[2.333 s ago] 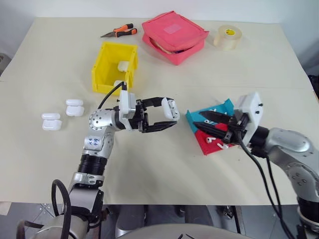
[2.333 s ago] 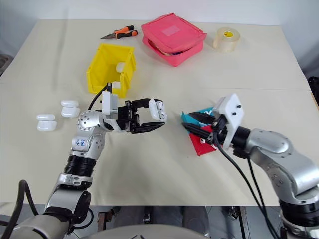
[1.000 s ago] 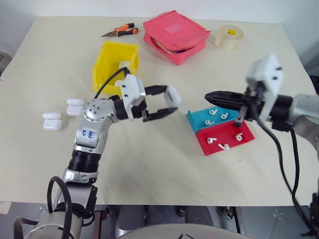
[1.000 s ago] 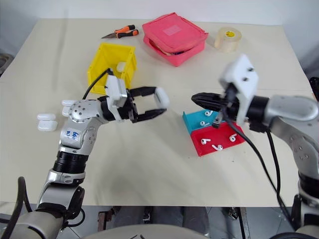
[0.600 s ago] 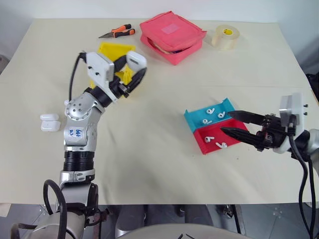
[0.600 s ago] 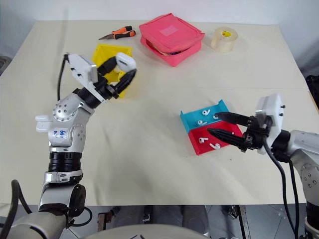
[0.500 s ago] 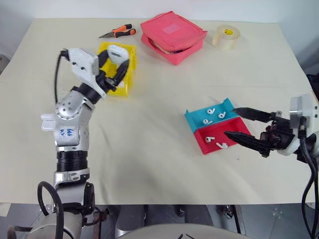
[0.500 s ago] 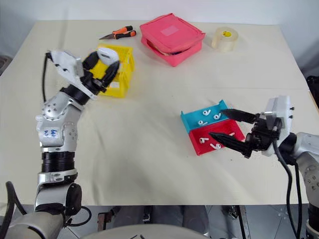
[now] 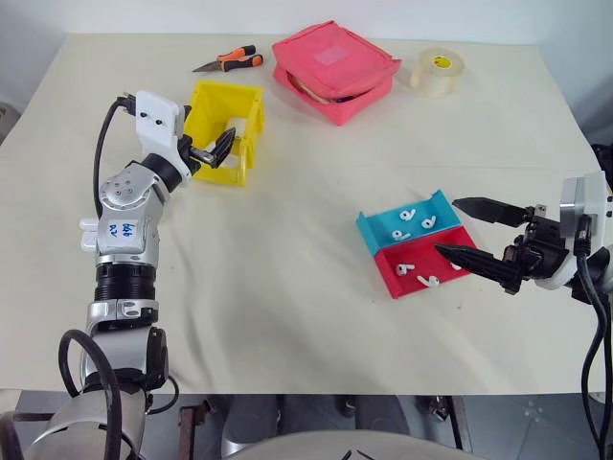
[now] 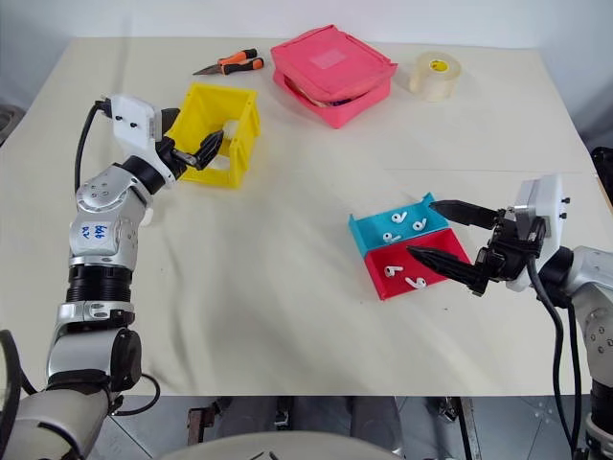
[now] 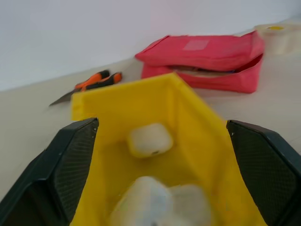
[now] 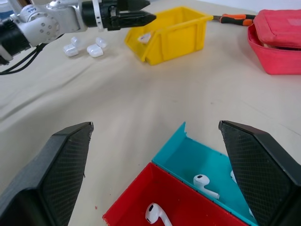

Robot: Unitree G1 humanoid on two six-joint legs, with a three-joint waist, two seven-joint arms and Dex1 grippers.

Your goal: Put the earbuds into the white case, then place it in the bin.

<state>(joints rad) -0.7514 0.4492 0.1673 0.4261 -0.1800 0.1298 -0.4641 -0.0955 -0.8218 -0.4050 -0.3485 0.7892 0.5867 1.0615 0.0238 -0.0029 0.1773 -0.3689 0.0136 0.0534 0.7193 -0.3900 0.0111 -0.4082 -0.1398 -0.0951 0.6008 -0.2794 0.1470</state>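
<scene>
My left gripper [image 9: 218, 150] is open at the lowered front of the yellow bin [image 9: 251, 107], with nothing between its fingers. In the left wrist view a white case [image 11: 149, 140] lies inside the bin, and nearer blurred white cases [image 11: 160, 205] lie below it. My right gripper [image 9: 447, 227] is open and empty, just right of the blue tray [image 9: 383, 222] and red tray [image 9: 414, 286]. Several white earbuds [image 9: 402, 215] lie loose in both trays.
Spare white cases [image 12: 96, 47] lie on the table left of the bin, behind my left arm. A pink zip pouch [image 9: 335, 69], orange-handled pliers [image 9: 230, 61] and a tape roll [image 9: 439, 71] sit along the far edge.
My left gripper swung left to the bin with a white case and opened; the case now lies in the bin. My right gripper opened and drew back right of the trays.
</scene>
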